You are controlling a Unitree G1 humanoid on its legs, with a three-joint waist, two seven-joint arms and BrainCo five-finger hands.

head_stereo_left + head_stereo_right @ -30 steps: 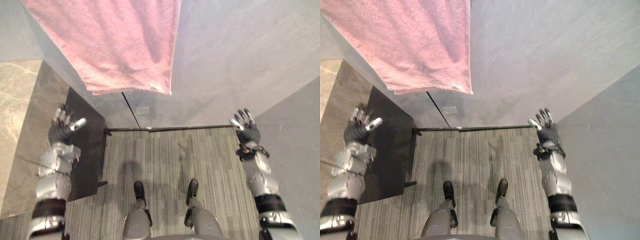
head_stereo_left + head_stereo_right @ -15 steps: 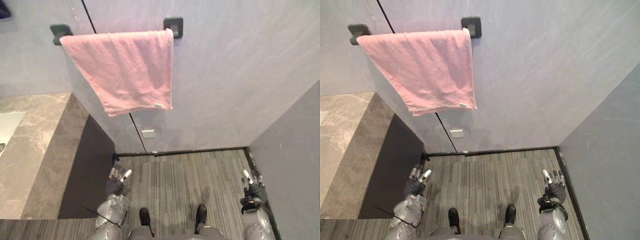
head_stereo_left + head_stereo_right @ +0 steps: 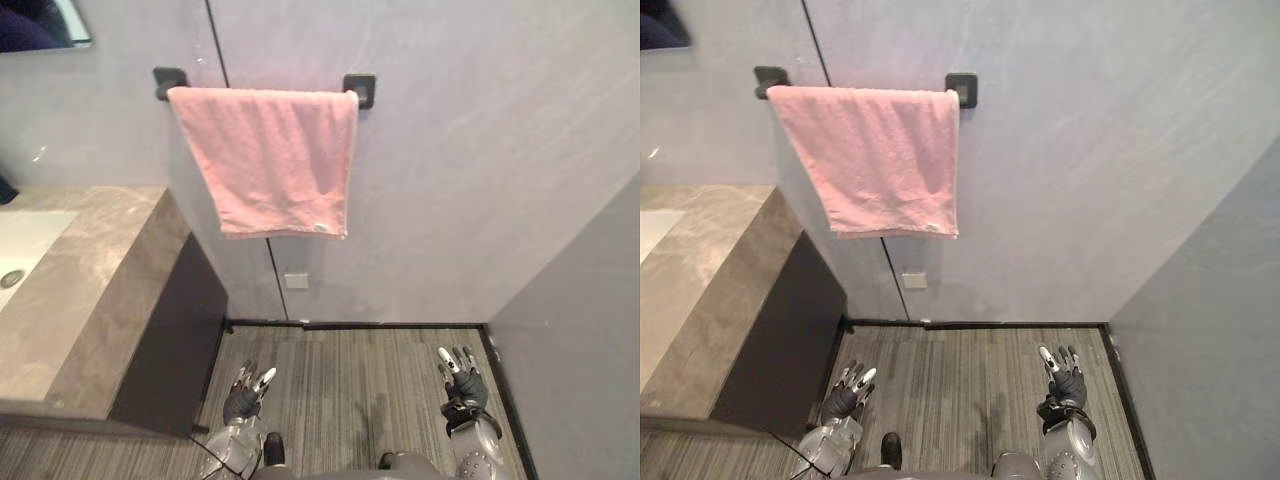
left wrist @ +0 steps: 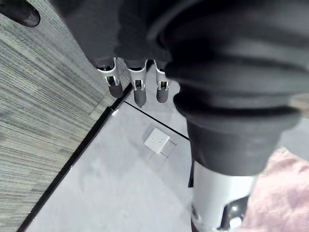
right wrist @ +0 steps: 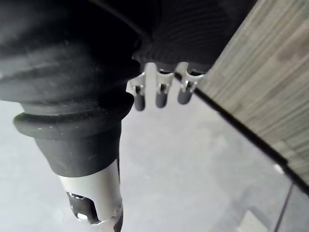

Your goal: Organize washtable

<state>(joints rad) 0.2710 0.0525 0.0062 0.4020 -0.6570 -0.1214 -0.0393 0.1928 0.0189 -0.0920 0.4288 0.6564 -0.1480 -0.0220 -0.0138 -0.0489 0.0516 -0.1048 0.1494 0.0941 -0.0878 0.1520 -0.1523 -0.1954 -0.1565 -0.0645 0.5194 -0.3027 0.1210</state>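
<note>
Left hand (image 3: 243, 399) and right hand (image 3: 462, 387) both open, empty, low. Risk: left could clip counter (image 3: 100, 270) edge when raised toward towel (image 3: 280, 160).

Grey stone washtable (image 3: 100, 270) at left, white basin (image 3: 30, 240) sunk into top. Dark front (image 3: 175, 350) below, meeting striped grey floor (image 3: 350, 370).

Towel (image 3: 285, 160): pink, hung over rail, flat vs wall; sm. tag at lower rt corner.
Rail (image 3: 360, 89): dark, 2 square brackets on grey wall (image 3: 470, 170); towel spans bar btw them.
Wall plate (image 3: 296, 281): white, square, low on wall, below towel, just beside dark vert. seam (image 3: 215, 40).
Floor (image 3: 350, 370): grey striped carpet; dark skirting (image 3: 390, 325) at wall foot.
Mirror (image 3: 40, 22): a corner of it on the wall above washtable (image 3: 90, 280).
</note>
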